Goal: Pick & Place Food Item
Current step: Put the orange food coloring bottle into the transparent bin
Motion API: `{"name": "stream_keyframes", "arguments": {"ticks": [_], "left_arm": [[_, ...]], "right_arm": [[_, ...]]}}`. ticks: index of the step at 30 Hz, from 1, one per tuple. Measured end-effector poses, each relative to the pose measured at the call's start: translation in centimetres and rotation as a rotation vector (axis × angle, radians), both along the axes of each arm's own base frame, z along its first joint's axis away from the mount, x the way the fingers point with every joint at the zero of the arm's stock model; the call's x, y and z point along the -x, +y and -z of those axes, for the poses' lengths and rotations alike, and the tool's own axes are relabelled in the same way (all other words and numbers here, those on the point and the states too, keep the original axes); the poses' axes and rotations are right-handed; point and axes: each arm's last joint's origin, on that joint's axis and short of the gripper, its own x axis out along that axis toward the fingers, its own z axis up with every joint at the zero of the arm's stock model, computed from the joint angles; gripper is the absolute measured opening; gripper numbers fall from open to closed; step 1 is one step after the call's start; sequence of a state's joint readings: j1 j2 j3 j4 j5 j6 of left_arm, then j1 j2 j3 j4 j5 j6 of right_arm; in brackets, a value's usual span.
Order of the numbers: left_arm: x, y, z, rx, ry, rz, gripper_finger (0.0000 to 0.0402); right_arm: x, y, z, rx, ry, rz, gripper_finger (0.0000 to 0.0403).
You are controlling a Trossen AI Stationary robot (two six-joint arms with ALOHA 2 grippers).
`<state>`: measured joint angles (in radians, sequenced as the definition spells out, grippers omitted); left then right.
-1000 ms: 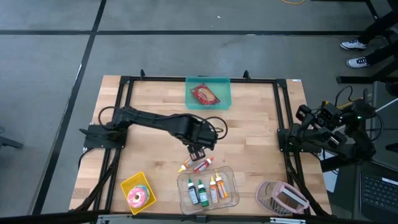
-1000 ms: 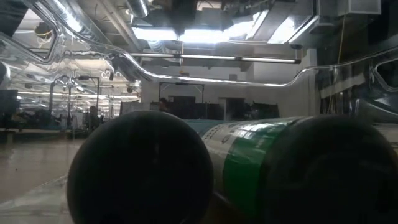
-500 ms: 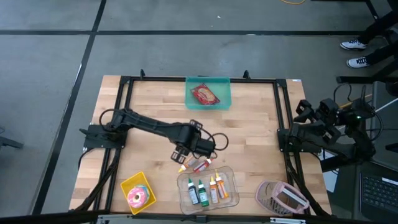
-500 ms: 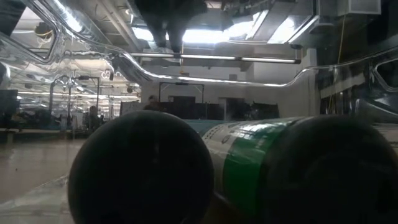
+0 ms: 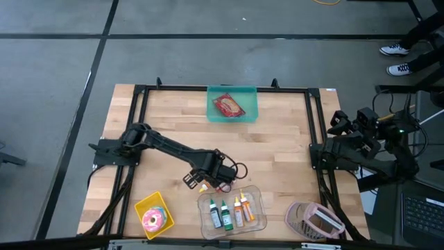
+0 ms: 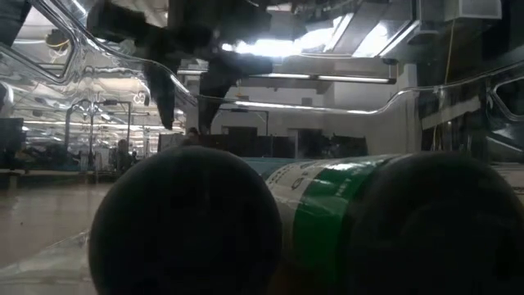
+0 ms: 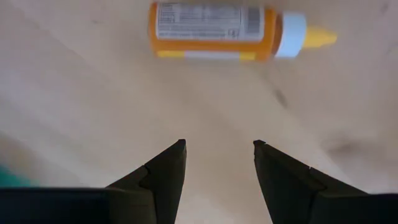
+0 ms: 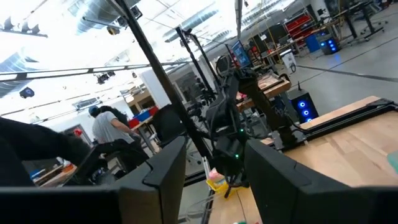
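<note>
Low center of the high view, I hold the left gripper (image 5: 201,182), fingers spread and empty, above the orange bottle (image 7: 214,31) on the table (image 5: 173,118), not to grasp it: next, move away and leave it; right gripper (image 8: 208,162) open, parked.

No legible text anywhere. Orange bottle (image 7: 221,31) on bench (image 7: 93,106), left wrist view: white label with blocks of fine print, too small to read. Green-banded bottle (image 6: 327,213), low view: pale label patch, print unreadable. Red packet (image 5: 228,105) in teal tray (image 5: 251,104), high view: markings too small to tell.
</note>
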<state>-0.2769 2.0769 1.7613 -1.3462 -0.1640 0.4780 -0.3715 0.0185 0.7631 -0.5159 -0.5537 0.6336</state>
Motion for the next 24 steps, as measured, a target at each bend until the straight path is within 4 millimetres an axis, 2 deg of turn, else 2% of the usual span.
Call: {"name": "stream_keyframes", "arguments": {"ticks": [4, 7, 10, 14, 18, 22, 24], "left_arm": [[-0.8, 1.0, 0.2, 0.181, -0.027, -0.168, 0.0184], [-1.9, 2.4, 0.2, 0.254, -0.096, -0.478, 0.0184], [-2.4, 4.8, 0.2, 0.281, -0.107, -0.845, 0.0184], [-2.9, 6.7, 0.2, 0.309, -0.128, -1.143, 0.0184], [-4.4, 7.5, -0.1, 0.449, -0.219, -1.301, 0.0184], [-6.9, 7.9, -1.1, 0.66, -0.409, -1.373, 0.0184], [-7.3, 7.8, -1.3, 0.692, -0.456, -1.401, 0.0184]], "right_arm": [[0.0, -0.1, 0.0, -0.018, 0.0, 0.025, 0.0165], [0.0, -0.1, 0.0, -0.021, -0.001, 0.035, 0.0165], [0.0, -0.1, 0.0, -0.021, -0.001, 0.035, 0.0165], [0.0, -0.1, 0.0, -0.006, -0.003, 0.041, 0.0165], [0.0, -0.1, 0.0, 0.005, -0.005, 0.043, 0.0165], [0.0, -0.1, 0.0, 0.007, -0.005, 0.043, 0.0165], [0.0, -0.1, 0.0, 0.007, -0.006, 0.043, 0.0165]]}}
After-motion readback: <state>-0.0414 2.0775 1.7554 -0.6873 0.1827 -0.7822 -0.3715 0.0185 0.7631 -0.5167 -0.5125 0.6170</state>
